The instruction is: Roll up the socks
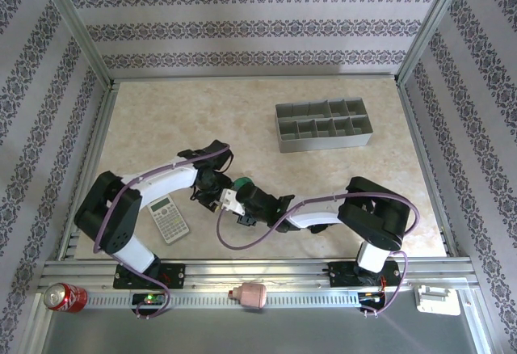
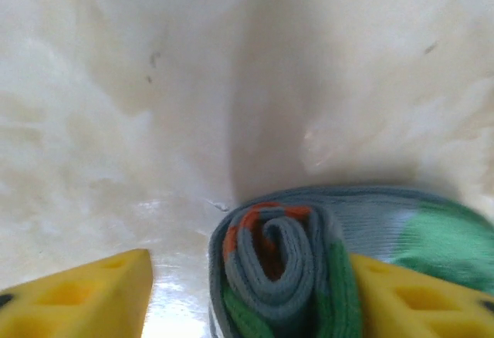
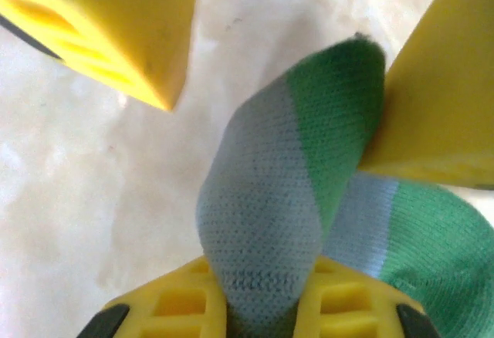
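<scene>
"Could you read any writing down there?"

"None. The red drinks can (image 1: 63, 297) lay by the near rail, but its lettering was too small to read. The keys of the grey pocket calculator (image 1: 170, 218) were only specks."

"And the sock?"

"The blue-grey knitted sock with orange stripes and a green toe (image 2: 278, 265) lay near the middle of the beige marbled table (image 1: 161, 120), just right of the calculator, where the two wrists met. It was wound into a tight spiral, orange at the core, with green along the lower edge."

"The pincers?"

"The left gripper (image 2: 251, 299) stood apart, its yellow fingers (image 2: 85, 295) either side of the roll: one clear of it, the other against it. The right gripper (image 3: 262, 311) was clamped on a twisted blue-grey and green fold of that sock."

"Anything else?"

"A grey plastic divided tray (image 1: 323, 125) sat well apart, towards the far right."
</scene>
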`<action>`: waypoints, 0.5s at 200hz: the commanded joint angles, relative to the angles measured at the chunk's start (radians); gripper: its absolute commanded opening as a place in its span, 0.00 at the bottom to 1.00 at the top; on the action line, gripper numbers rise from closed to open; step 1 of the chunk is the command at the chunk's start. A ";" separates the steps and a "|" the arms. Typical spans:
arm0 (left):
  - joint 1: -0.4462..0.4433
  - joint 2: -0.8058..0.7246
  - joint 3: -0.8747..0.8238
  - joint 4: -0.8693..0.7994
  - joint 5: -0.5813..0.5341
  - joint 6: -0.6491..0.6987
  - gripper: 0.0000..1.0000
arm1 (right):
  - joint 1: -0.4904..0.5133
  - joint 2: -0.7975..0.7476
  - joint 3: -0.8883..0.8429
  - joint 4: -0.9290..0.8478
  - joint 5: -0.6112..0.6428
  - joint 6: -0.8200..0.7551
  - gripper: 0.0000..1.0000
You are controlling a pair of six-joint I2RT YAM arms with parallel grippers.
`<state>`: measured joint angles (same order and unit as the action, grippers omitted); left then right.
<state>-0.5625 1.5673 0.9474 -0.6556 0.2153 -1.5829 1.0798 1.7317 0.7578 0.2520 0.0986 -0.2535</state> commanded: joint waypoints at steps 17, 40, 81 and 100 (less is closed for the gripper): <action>0.027 -0.136 -0.029 -0.043 -0.076 -0.025 0.77 | -0.066 0.064 -0.087 -0.184 -0.175 0.149 0.00; 0.032 -0.201 -0.036 -0.033 -0.120 -0.005 0.78 | -0.114 0.070 -0.101 -0.168 -0.252 0.194 0.00; 0.031 -0.250 -0.099 0.078 -0.072 0.041 0.71 | -0.193 0.093 -0.109 -0.153 -0.393 0.252 0.00; 0.029 -0.259 -0.139 0.150 -0.048 0.037 0.66 | -0.231 0.109 -0.093 -0.171 -0.464 0.270 0.00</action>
<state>-0.5411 1.3224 0.8600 -0.5961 0.1493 -1.5536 0.8978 1.7416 0.7219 0.3393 -0.2722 -0.0494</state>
